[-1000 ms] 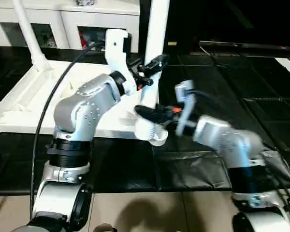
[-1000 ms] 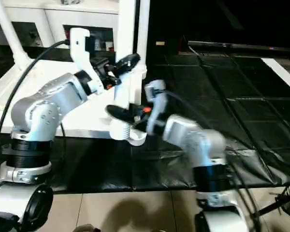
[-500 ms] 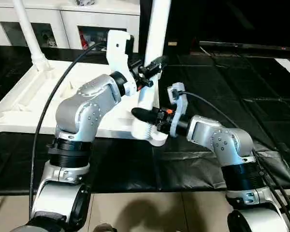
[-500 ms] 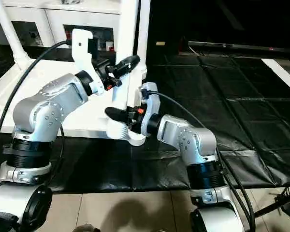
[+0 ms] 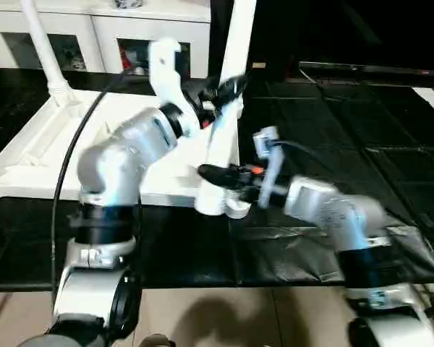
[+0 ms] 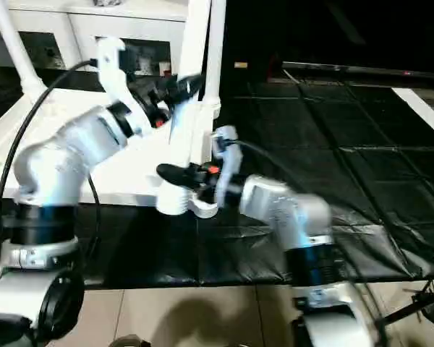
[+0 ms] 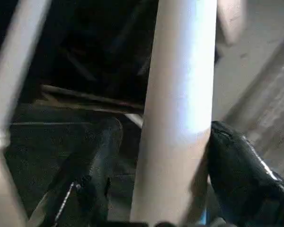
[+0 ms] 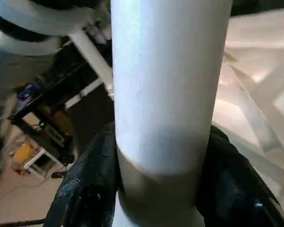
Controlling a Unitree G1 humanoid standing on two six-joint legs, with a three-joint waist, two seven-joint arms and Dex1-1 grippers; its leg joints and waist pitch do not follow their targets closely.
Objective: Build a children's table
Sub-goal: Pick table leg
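Note:
The white tabletop (image 5: 36, 148) lies upside down on the black mat, ribbed side up. One white leg (image 5: 45, 54) stands in its far left corner socket. A second leg (image 5: 230, 94) is held upright beside the near right corner socket (image 5: 218, 204). My left gripper (image 5: 223, 88) sits high on this leg; in the left wrist view the gripper (image 7: 163, 130) straddles the leg (image 7: 180, 94), with one finger (image 7: 97, 156) standing off it, so it is open. My right gripper (image 5: 218, 176) is shut on the leg just above its free lower end, and both pads (image 8: 90, 184) press the tube (image 8: 165, 80).
A white glass-door cabinet (image 5: 101, 32) stands behind the tabletop. Black mat (image 5: 347, 130) spreads to the right, with beige floor (image 5: 224, 311) at the near edge. A black cable (image 5: 64, 170) loops over my left arm.
My right gripper has closed on the lower leg. My left gripper's fingers have widened off the upper leg, and the left arm has shifted up and to the left.

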